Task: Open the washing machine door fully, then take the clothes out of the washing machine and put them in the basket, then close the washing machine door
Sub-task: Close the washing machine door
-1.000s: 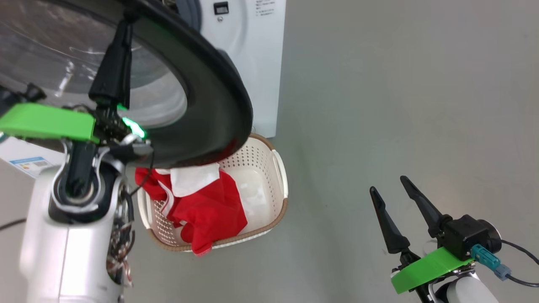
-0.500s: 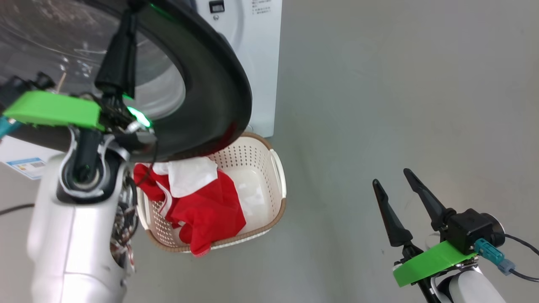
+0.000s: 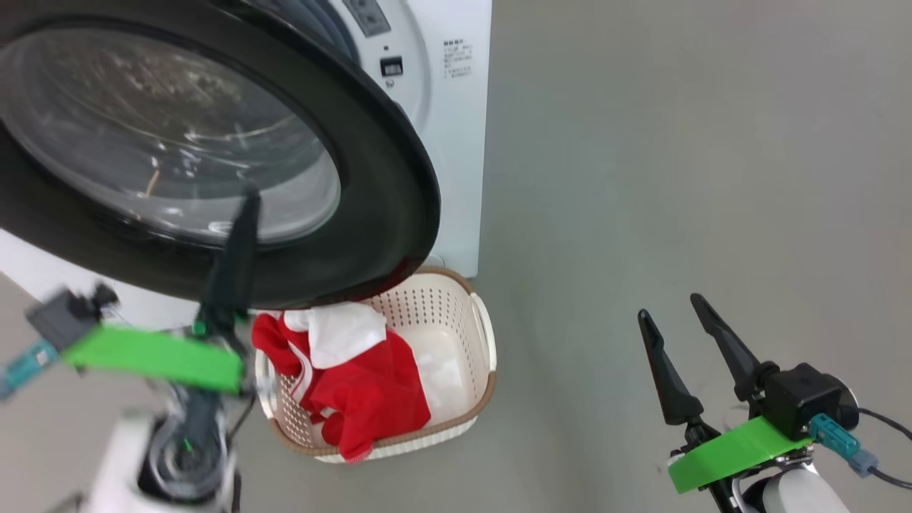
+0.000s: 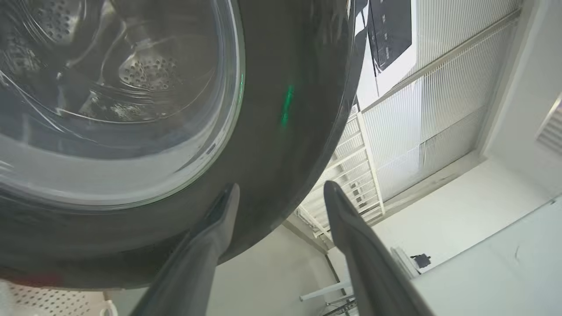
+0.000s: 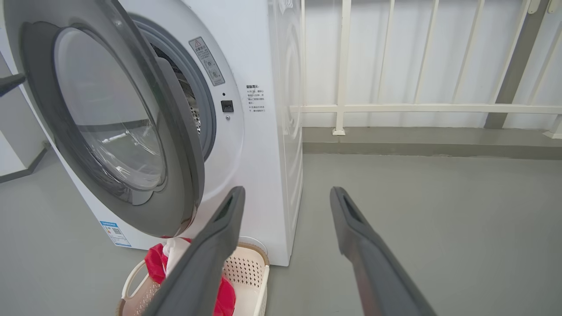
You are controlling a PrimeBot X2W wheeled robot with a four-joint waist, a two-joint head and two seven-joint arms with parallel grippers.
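Note:
The washing machine door [image 3: 385,178] stands partly open, its black rim and glass bowl over the left half of the head view. Behind it is the white washing machine [image 3: 456,142]. Below the door's lower edge, the cream basket [image 3: 479,335] holds the red and white clothes [image 3: 370,385]. My left gripper [image 3: 242,214] is blurred and points up at the door glass. In the left wrist view it [image 4: 281,188] is open, its fingers in front of the door rim [image 4: 285,131]. My right gripper [image 3: 670,308] hangs open over bare floor, far right of the basket.
Grey floor [image 3: 677,157] stretches to the right of the machine. A white railing [image 5: 395,107] runs behind it on a raised kerb. The machine's small blue label [image 5: 115,230] shows low on its front, and the basket [image 5: 257,272] sits against the machine's foot.
The head camera has shifted. My left arm has dropped lower, its finger now over the glass instead of reaching the door's upper rim. The right gripper has barely moved.

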